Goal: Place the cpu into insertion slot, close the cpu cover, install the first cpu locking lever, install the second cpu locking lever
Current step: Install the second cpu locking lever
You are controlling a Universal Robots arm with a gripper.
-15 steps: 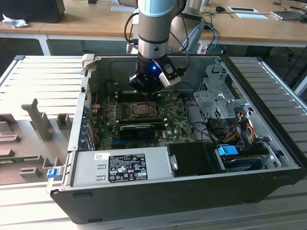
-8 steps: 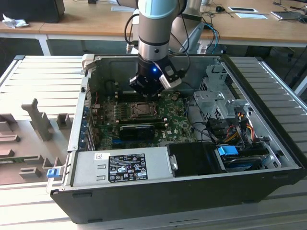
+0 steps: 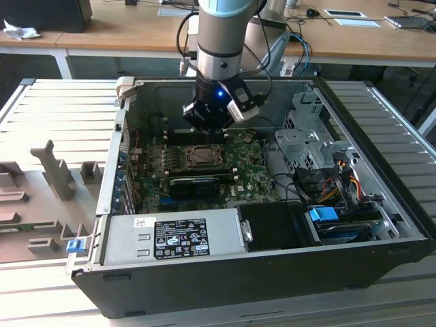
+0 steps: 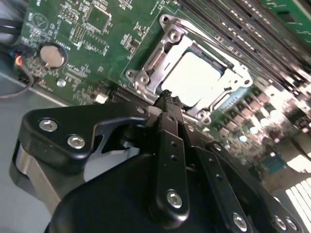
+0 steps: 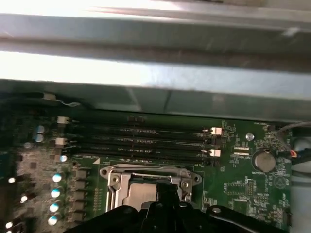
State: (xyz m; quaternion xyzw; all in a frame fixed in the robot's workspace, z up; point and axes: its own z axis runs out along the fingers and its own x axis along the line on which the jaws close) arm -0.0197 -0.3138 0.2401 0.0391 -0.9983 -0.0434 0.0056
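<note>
Gripper (image 3: pixel 206 125) hangs over the motherboard (image 3: pixel 248 178) inside the open PC case (image 3: pixel 354 245), fingers drawn together, holding nothing. In both wrist views the cpu (image 4: pixel 197 77) sits in the insertion slot (image 4: pixel 167 36), cpu cover (image 5: pixel 150 171) down around it.

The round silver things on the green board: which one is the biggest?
The coin battery, sitting in its black ring holder near the board's corner, is the biggest. The screw heads around the cpu cover are much smaller.
</note>
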